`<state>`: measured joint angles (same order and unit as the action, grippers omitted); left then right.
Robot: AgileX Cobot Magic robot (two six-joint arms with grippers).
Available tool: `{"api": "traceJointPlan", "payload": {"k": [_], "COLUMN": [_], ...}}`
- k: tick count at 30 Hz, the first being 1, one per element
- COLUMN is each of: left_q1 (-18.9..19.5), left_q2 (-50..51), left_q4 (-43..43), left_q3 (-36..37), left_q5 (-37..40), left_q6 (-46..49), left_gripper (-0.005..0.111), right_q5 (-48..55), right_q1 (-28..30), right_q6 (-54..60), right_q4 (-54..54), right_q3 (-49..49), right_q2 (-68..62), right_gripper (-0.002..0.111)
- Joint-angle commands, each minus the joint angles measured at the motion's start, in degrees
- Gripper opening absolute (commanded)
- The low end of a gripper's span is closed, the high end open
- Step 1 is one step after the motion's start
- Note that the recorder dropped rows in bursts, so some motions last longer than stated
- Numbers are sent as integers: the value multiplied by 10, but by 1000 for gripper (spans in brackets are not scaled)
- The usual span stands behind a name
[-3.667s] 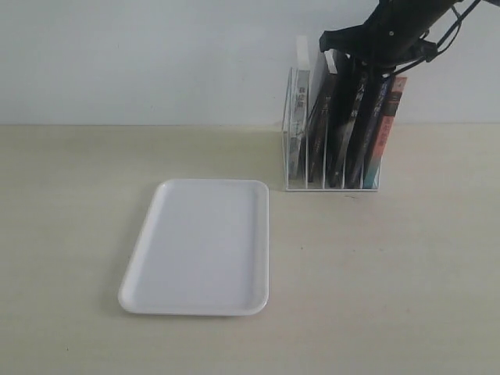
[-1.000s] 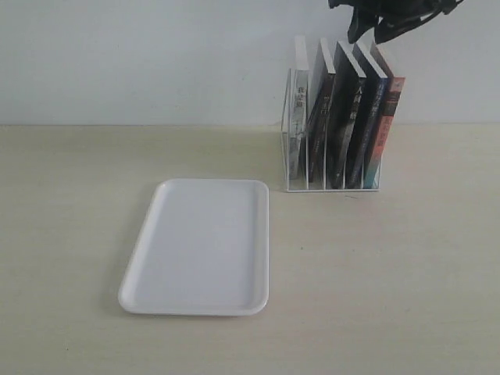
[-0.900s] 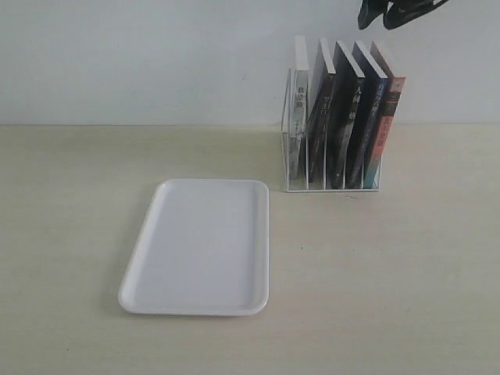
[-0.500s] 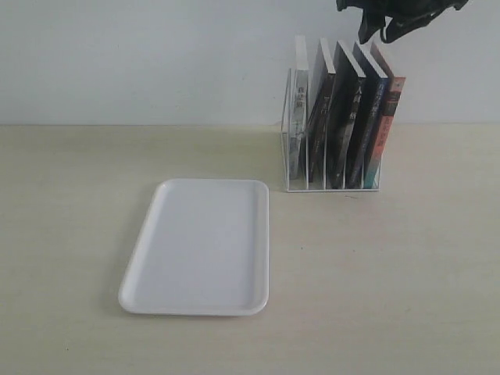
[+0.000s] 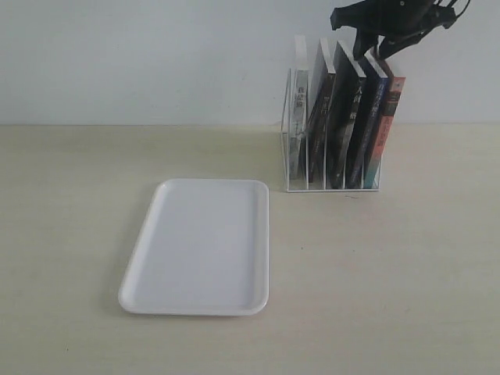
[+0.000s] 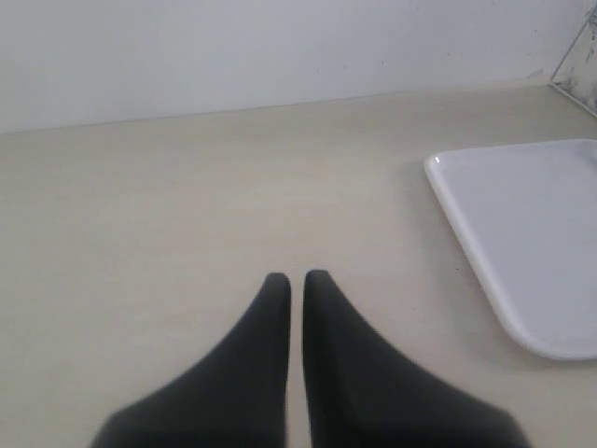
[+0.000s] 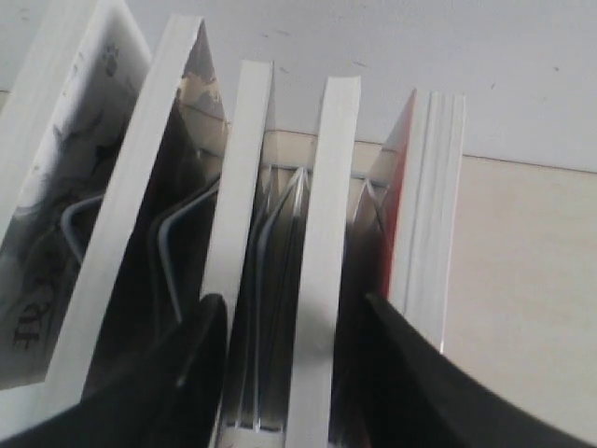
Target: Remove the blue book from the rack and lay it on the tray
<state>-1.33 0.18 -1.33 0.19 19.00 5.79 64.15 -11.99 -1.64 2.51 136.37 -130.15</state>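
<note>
Left gripper point(image 6: 296, 278): clenched on nothing, low over counter point(image 6: 140, 205) beside tray point(image 5: 199, 246). Tray flat on near side, corner close to rack point(image 5: 287, 156). Blue book point(image 5: 370, 117) upright in rack, between black book point(image 5: 348, 117) and red-and-teal book point(image 5: 387, 125). Right gripper point(image 5: 372, 48) released above book tops, jaws seemingly straddling blue book plus black neighbour. Risk: closing clamps both; lifting could drag rack. Tight neighbours crowd finger entry.

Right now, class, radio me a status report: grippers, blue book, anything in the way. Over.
Left gripper shut, beside tray. Right gripper open above rack. Blue book in rack, ungripped. Neighbouring books close on both sides.
</note>
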Motion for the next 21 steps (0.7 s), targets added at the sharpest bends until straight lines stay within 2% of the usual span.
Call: {"api": "traceJointPlan", "payload": {"k": [1, 6, 8, 9, 11, 21], "left_q1": [1, 1, 1, 1, 1, 1], "left_q2": [-2, -2, -2, -2, -2, -2], "left_q4": [-1, -1, -1, -1, -1, -1], "left_q3": [-2, -2, -2, -2, -2, -2], "left_q5": [-9, -9, -9, -9, -9, -9], "left_q6": [2, 2, 2, 2, 2, 2], "left_gripper": [5, 5, 5, 5, 5, 5], "right_q5": [-13, -22, -22, -26, -29, -27], "right_q1": [0, 0, 0, 0, 0, 0], "right_q6": [2, 2, 2, 2, 2, 22], "right_q4": [-1, 2, 2, 2, 2, -1], "right_q3": [2, 2, 2, 2, 2, 2], "right_q2": [-5, -5, -5, -5, -5, -5], "right_gripper": [43, 39, 30, 20, 13, 16]}}
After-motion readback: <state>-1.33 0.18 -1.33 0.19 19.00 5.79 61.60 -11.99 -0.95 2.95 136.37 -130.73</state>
